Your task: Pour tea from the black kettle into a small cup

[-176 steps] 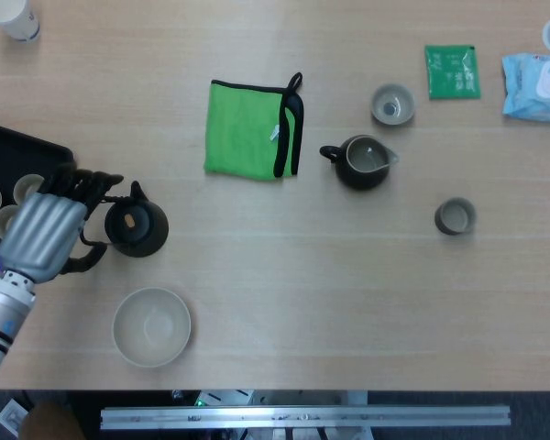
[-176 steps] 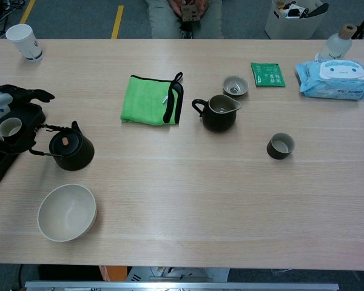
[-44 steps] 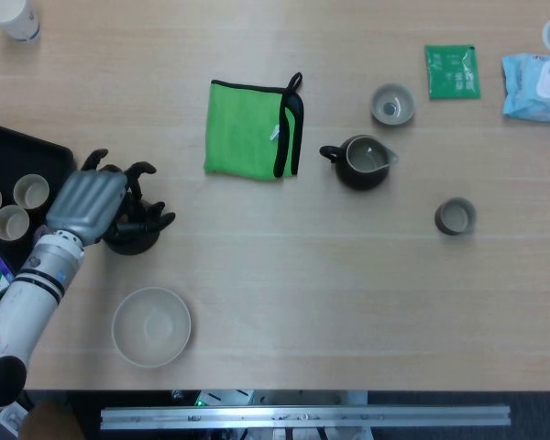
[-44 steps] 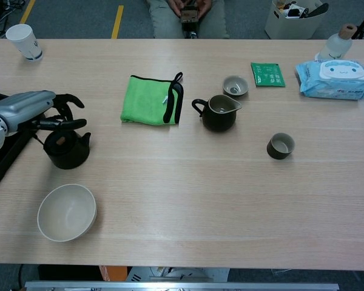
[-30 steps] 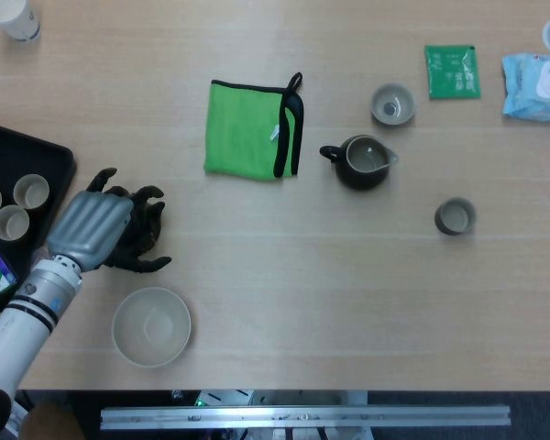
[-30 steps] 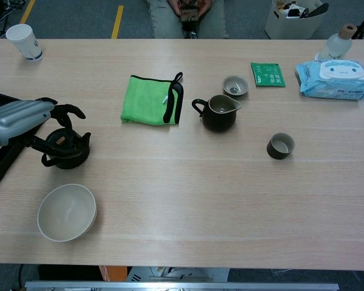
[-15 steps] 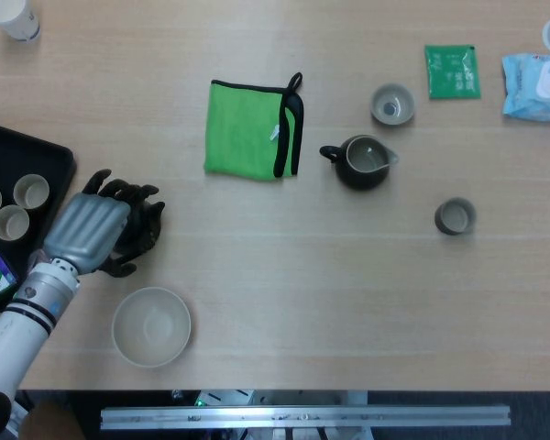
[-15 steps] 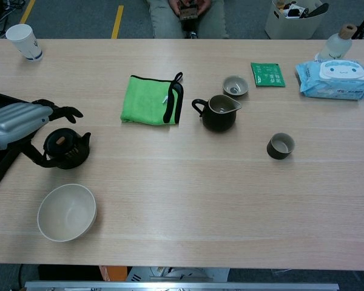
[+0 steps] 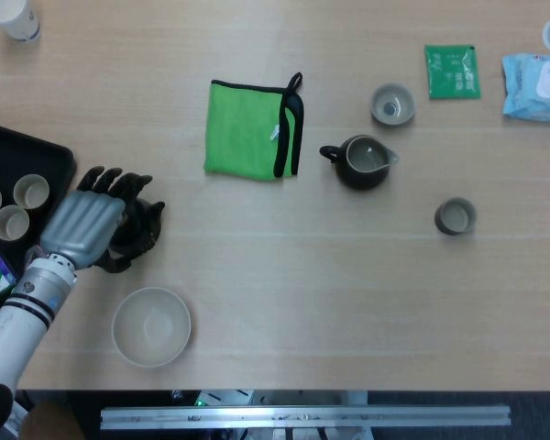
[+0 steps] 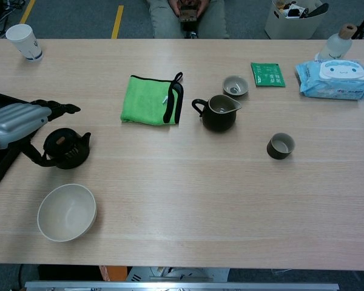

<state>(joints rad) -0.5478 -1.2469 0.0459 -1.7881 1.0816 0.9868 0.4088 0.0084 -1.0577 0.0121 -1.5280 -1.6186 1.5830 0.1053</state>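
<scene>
Head view: left hand (image 9: pixel 81 226) sits over the black kettle (image 9: pixel 139 231) at the table's (image 9: pixel 284 293) left side, covering most of it; only the kettle's right edge shows. Fingers (image 9: pixel 119 181) are stretched out and somewhat apart. Whether the thumb hooks the kettle's handle cannot be told from here. Black tray (image 9: pixel 37 151) with small cups (image 9: pixel 30 191) lies just left of the hand. Pale bowl (image 9: pixel 151 326) sits nearer the front edge, below the kettle, apart from it. Green cloth (image 9: pixel 252 128) is farther back, mid-table. Dark pitcher (image 9: pixel 364 161) stands right of the cloth; a grey cup (image 9: pixel 391 104) behind it, a dark cup (image 9: pixel 455 216) to its right and nearer. Green packet (image 9: pixel 452 71) and wipes pack (image 9: pixel 535 84) lie at the far right.

Chest view: kettle (image 10: pixel 67 148) stands upright on the table, lid on. Left hand (image 10: pixel 15 122) is beside and above it, fingers (image 10: pixel 62 108) extended flat past the kettle's back side and not touching the lid. The thumb reaches down at the kettle's left side by the handle; contact cannot be told. Paper cup (image 10: pixel 25 41) stands at the far left corner. Right hand is out of both views.
</scene>
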